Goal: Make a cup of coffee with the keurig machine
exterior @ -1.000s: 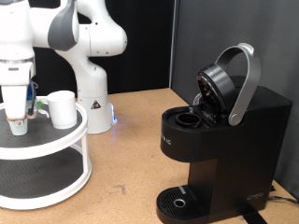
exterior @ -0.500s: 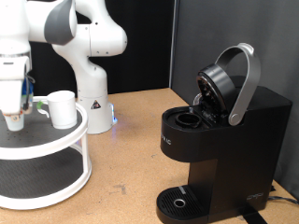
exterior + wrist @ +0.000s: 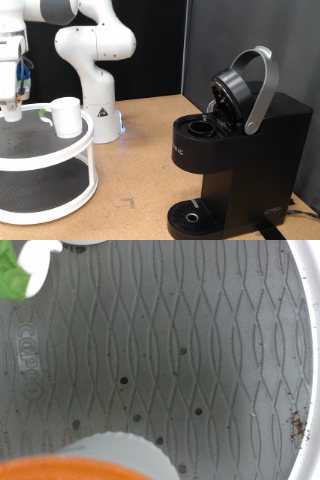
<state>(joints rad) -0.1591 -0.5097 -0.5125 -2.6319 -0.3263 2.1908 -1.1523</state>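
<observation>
Pod-fetching step: the hand (image 3: 12, 108) hangs above the two-tier stand (image 3: 60, 150), clamped on a small pod (image 3: 12, 113), beside the cup (image 3: 66, 116). The keurig machine (image 3: 240, 150), well apart from the stand, has its lid raised.

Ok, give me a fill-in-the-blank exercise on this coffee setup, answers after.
1. The keurig machine has its lid ____.
2. The cup stands on the ____ tier of the round stand.
3. The cup's colour is ____.
4. The gripper hangs at the exterior view's ____ edge.

Answers: open; top; white; left
</observation>
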